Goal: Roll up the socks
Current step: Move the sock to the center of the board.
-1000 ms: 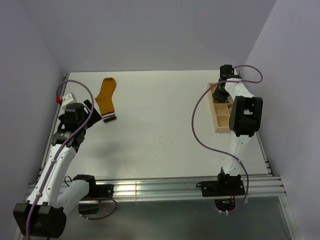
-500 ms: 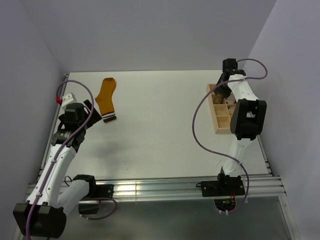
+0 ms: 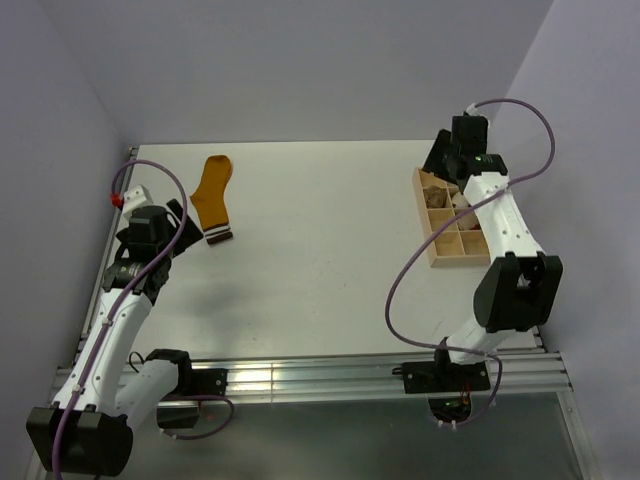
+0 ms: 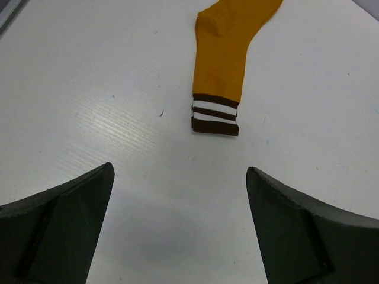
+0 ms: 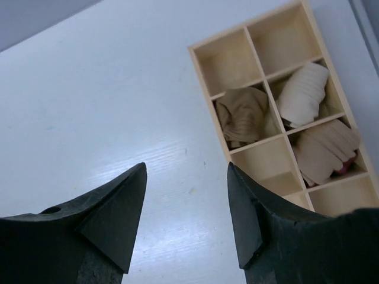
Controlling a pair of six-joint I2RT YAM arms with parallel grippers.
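The mustard-orange sock (image 3: 213, 194) lies flat at the back left of the table, its striped cuff (image 4: 215, 115) toward my left gripper (image 4: 179, 168). That gripper (image 3: 188, 222) hovers just short of the cuff, open and empty. A tan-brown sock (image 5: 240, 115), bunched up, rests in a middle compartment of the wooden box (image 5: 205, 89); from above the tan-brown sock (image 3: 438, 198) shows in the box's left column. My right gripper (image 5: 186, 167) is raised above the table beside the box, open with nothing between its fingers; from above the right gripper (image 3: 441, 160) sits at the box's far end.
The wooden box (image 3: 426, 215) stands at the right side of the table. It also holds a cream-white rolled bundle (image 5: 302, 93) and a beige bundle (image 5: 327, 151). Purple-grey walls close in on the left, back and right.
My right gripper has lifted out of the box and its jaws have spread, leaving the tan-brown sock in a compartment. The right arm has swung upward. The left arm has not moved.
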